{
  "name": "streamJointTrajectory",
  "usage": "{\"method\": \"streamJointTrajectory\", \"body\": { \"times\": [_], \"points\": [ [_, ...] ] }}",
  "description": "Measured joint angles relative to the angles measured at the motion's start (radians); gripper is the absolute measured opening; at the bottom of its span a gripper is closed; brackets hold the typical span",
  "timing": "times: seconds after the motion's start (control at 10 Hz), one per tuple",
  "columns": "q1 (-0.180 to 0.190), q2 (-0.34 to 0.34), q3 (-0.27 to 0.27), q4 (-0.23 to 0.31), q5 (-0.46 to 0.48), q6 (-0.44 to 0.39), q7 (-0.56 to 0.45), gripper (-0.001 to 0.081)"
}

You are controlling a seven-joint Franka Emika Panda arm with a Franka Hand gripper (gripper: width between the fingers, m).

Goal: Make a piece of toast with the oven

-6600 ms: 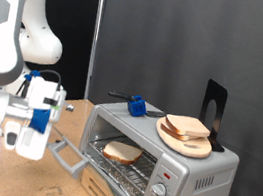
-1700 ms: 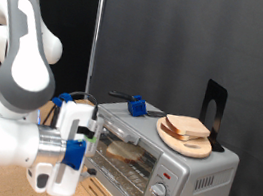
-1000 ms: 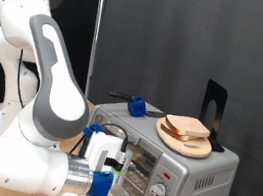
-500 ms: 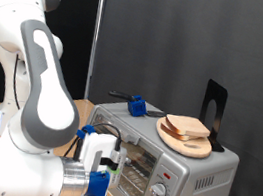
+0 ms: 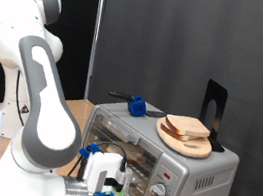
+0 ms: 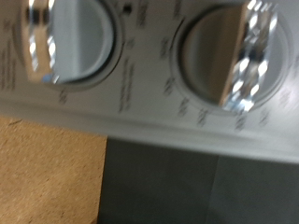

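Arm [image 5: 28, 111]: you see it folded low at the exterior view's bottom left, its hand dropped further toward the frame's bottom edge than half a second ago.
Oven [image 5: 195, 175]: silver, on the table; its glass door now reads shut, where several seconds ago it hung open.
Plate [image 5: 183, 139]: round, wooden, on the oven's roof toward the exterior view's right, unmoved.
Toast [image 5: 185, 127]: two slices lie on the plate. The third slice, seen earlier on the rack, still shows faintly through the door glass.
Blue object [image 5: 136, 106]: on the roof near its back edge, just left of the plate.
Knobs [image 6: 79, 37]: two round dials fill the wrist view, blurred, with printed scales around them; the camera sits very close to the control panel.
Gripper [image 5: 106, 190]: just in front of the oven's lower front, near the knobs; it is wide open.
Meaning: with the door closed and the hand brought to the dials, you may judge loading done and the work now at the controls.
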Motion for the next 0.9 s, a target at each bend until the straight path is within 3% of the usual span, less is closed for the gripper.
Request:
{"method": "streamJointTrajectory", "body": {
  "times": [0.6, 0.9],
  "points": [
    [0.062, 0.105, 0.0, 0.124, -0.002, 0.035, 0.048, 0.0808],
    [0.088, 0.133, 0.0, 0.15, -0.004, 0.033, 0.073, 0.0808]
  ]
}}
